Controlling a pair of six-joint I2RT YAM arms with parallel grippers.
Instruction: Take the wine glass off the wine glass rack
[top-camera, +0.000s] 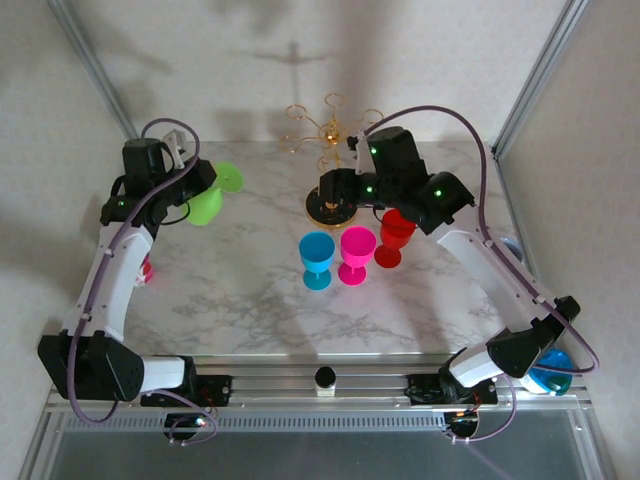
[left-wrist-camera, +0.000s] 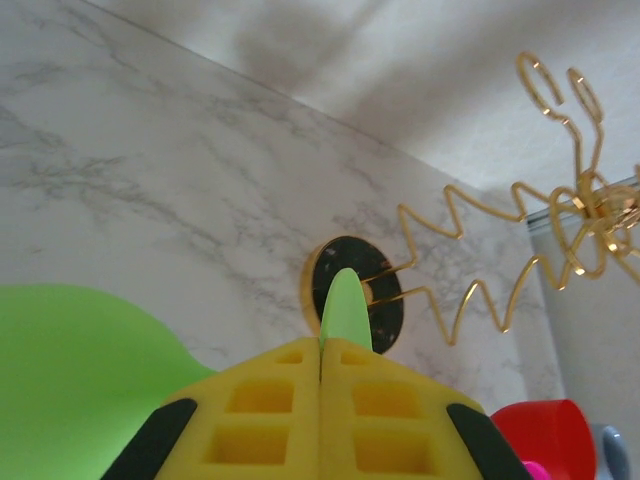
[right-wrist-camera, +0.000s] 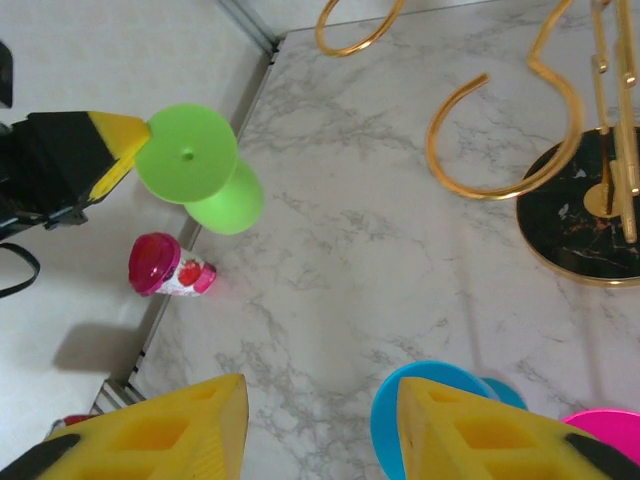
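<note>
Wine glass (right-wrist-camera: 190, 155) in green, already off the wine glass rack (right-wrist-camera: 575, 215), hangs over the far left corner of the bench (top-camera: 250, 300), its flat foot pinched in the clenched left hand (left-wrist-camera: 321, 365), likely for a thin firm hold, while the right hand (right-wrist-camera: 320, 395) hovers released and empty.

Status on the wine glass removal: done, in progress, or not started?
Done: the green wine glass is off the wine glass rack, whose visible arms look bare. In hand: the left fingers are shut on its foot, holding it upside down above the table. Left: likely setting it down. The right fingers are open and empty.
</note>
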